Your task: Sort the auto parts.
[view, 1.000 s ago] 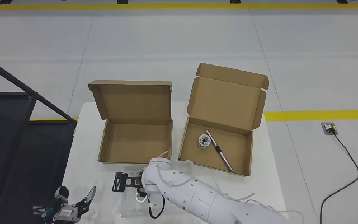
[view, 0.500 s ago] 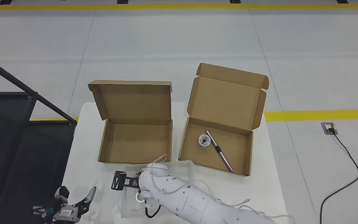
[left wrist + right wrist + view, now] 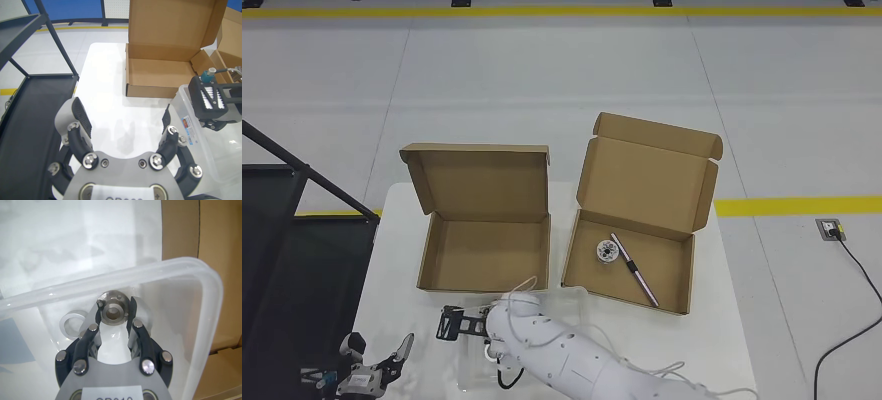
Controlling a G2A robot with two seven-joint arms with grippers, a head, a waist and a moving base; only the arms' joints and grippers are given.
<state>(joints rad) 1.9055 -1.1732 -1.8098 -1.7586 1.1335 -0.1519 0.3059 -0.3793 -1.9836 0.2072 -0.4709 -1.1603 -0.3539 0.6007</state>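
1. Reference: clear plastic tub (image 3: 470,372) (image 3: 200,151) (image 3: 132,270) on the white worktop (image 3: 402,300) (image 3: 105,75), at the edge nearest the robot.
2. Right pincer (image 3: 114,311) is down inside the tub, close to one corner. It is closing: the jaws straddle a round flanged steel hub (image 3: 111,305). One pad sits against the flange and a thin gap shows at the other pad, so it is not clamped.
3. The hub lies on the tub floor with its bore facing up at the wrist camera, right next to the tub wall.
4. A silver metal ring (image 3: 62,325) lies flat on the tub floor just beside the hub, outside the jaws.
5. Left pincer (image 3: 124,115) (image 3: 377,370) is outside the tub on its left, hanging over bare worktop. Its jaws are spread wide and grasp nothing.
6. An open brown cardboard box (image 3: 482,255) (image 3: 160,72) stands just beyond the tub, lid flap upright.
7. A second open cardboard box (image 3: 627,265) (image 3: 217,237) stands beyond the tub and to its right. It holds a small round metal part (image 3: 606,251) and a thin pinkish rod (image 3: 634,268), lying close together.
8. A black metal rack (image 3: 292,280) (image 3: 28,113) stands left of the tub, past the left pincer and off the worktop edge.
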